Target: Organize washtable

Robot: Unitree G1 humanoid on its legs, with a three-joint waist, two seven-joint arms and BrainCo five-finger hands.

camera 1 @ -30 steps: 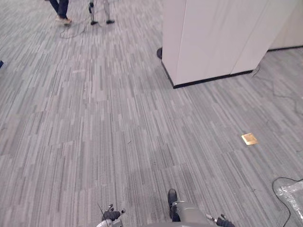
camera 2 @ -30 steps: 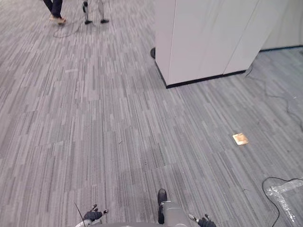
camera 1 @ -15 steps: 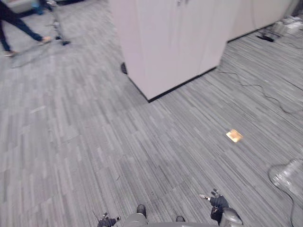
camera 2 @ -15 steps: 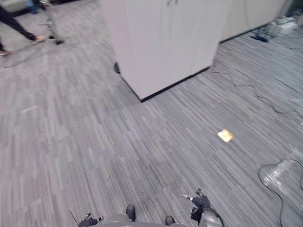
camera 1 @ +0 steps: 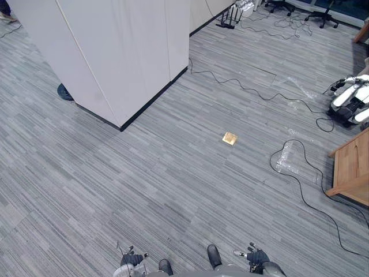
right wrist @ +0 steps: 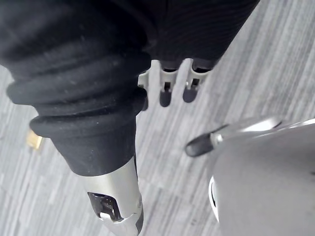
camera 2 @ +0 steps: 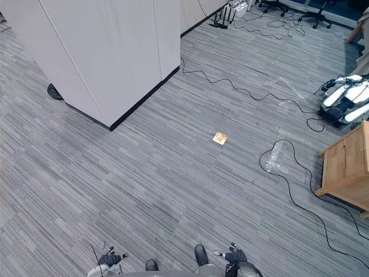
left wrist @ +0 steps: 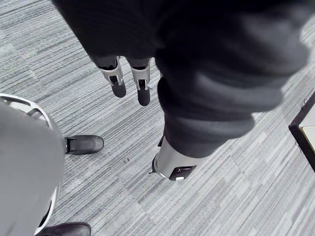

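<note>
The view has swung right, bringing in a square wooden table corner (camera 1: 350, 170); left hand (left wrist: 118, 81) and right hand (right wrist: 166, 91) hang straight-fingered above striped carpet (camera 1: 144, 184).

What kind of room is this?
Probably an office or a lab space: grey carpet tiles cover the floor, tall white cabinets stand on them, and wheeled office chairs sit at the far end.

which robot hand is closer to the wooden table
The right robot hand; the wooden table stands on its side, while the left robot hand hangs farther off.
</note>
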